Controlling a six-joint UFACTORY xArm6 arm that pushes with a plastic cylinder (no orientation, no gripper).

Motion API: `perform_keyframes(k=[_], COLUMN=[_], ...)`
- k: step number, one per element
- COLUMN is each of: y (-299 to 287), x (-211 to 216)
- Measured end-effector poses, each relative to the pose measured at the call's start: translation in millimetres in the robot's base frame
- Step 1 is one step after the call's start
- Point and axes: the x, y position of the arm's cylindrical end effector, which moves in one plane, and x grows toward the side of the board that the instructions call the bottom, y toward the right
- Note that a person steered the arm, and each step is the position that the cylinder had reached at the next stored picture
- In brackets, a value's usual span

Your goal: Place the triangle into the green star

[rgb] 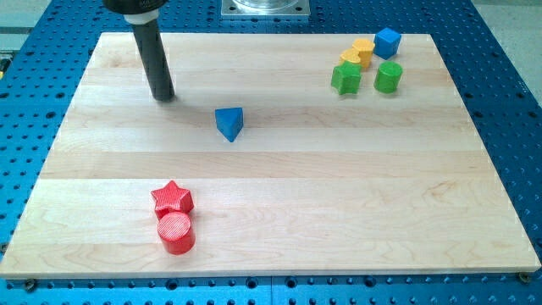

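The blue triangle block (229,123) lies on the wooden board, a little above the middle and left of centre. The green star block (345,78) sits at the view's upper right, far to the right of the triangle. My tip (163,96) rests on the board at the upper left, to the left of the triangle and slightly above it, with a clear gap between them. It touches no block.
Beside the green star are a green cylinder (388,77), a yellow block (352,58), an orange block (363,48) and a blue cube (388,41). A red star (172,199) and a red cylinder (176,233) sit at the lower left. The board's edge (271,273) borders a blue perforated table.
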Motion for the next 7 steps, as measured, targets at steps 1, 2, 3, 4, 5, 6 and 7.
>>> perform_keyframes(k=[1,2,3,4,5,6,7], y=[11.6,69.3,102.9,106.1,119.0,174.3,227.1], x=[32.7,57.8,62.0,62.2,60.2,45.1,40.6])
